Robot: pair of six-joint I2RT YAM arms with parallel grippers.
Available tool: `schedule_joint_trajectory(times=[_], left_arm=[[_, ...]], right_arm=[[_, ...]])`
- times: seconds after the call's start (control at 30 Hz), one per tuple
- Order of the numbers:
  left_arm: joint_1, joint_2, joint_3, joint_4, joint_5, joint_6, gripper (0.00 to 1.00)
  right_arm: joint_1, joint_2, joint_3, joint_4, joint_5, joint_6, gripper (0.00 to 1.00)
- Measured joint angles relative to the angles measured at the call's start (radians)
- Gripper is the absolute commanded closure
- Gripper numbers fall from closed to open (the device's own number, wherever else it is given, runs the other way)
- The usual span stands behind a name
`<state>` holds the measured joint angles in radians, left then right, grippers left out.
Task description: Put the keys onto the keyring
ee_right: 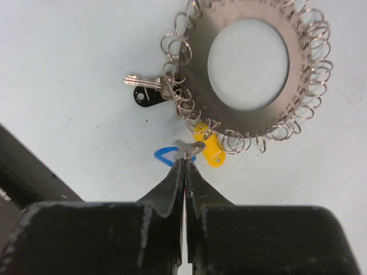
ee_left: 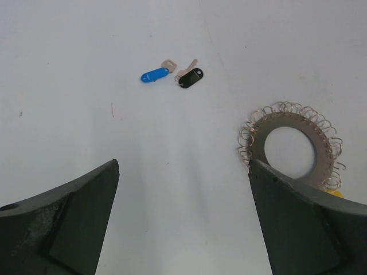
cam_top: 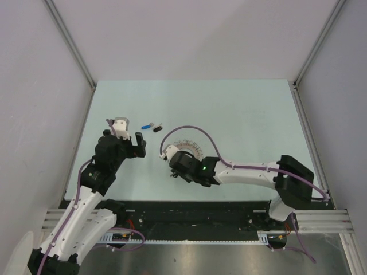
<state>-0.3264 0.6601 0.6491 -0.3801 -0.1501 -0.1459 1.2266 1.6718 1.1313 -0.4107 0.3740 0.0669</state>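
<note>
The right pincer [ee_right: 184, 163] is pinching fully shut on a blue-headed key [ee_right: 192, 149] just beside the keyring [ee_right: 246, 114] lying on the desk [ee_right: 69, 46]; the left pincer [ee_left: 183, 166] is hanging wide open, empty, above the desk.

This looks like a robotics lab test cell: a pale green table [cam_top: 241, 109] boxed in by plain white panels [cam_top: 189, 34] on aluminium posts [cam_top: 71, 43], with a left arm [cam_top: 80, 212] and a right arm [cam_top: 252, 172], trailing purple cables [cam_top: 189, 128], bolted to a metal rail [cam_top: 200, 220].
</note>
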Motion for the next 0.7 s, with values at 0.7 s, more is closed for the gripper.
schedule_joint_trajectory(times=[0.7], left_arm=[[-0.022,-0.030,-0.058,0.226,0.678,0.068,0.00]], right_arm=[[-0.598,-0.686,-0.517,0.580,-0.879,0.030,1.00]])
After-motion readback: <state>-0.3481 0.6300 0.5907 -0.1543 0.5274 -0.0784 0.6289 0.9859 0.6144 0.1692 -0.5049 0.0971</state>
